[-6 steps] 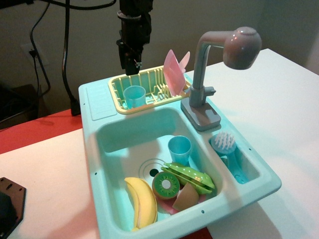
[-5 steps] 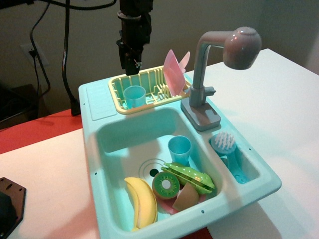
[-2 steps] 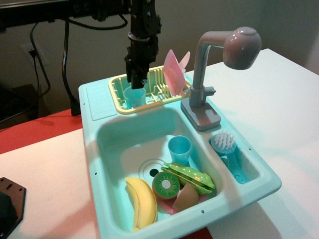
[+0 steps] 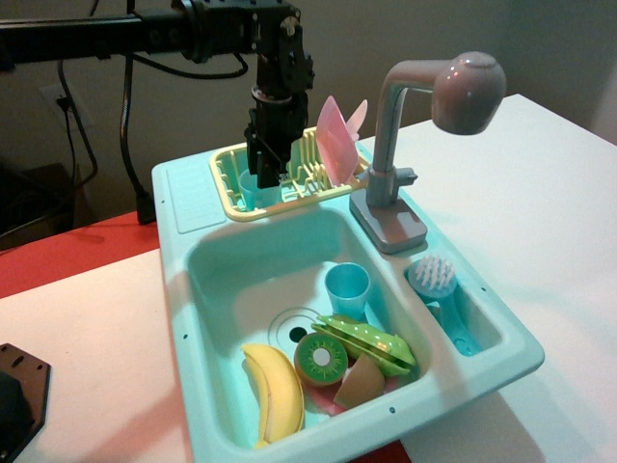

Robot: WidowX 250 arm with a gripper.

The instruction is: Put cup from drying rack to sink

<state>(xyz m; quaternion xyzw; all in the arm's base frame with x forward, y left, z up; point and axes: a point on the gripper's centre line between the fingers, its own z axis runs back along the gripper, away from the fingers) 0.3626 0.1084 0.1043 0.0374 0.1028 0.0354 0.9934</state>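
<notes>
The light-blue cup (image 4: pixel 247 191) stands upright in the left part of the pale yellow drying rack (image 4: pixel 289 204), behind the basin. My gripper (image 4: pixel 265 172) has come down onto it from above. Its dark fingers (image 4: pixel 273 154) reach to the cup's rim and hide most of the cup. The jaws look spread about as wide as before, so open. The mint sink (image 4: pixel 241 265) lies in front of the rack. A second, near-identical blue cup (image 4: pixel 347 287) stands upright in the basin near its middle.
A pink plate (image 4: pixel 335 140) stands in the rack just right of my gripper. The grey faucet (image 4: pixel 393 145) rises at the right. A banana (image 4: pixel 275 391), a kiwi half (image 4: pixel 321 357) and a green fruit slice (image 4: pixel 371 344) lie in the basin front. A brush (image 4: pixel 436 278) sits in the side compartment.
My gripper has dropped from well above the rack down onto the cup and shifted slightly right. The cup and everything in the basin have stayed put.
</notes>
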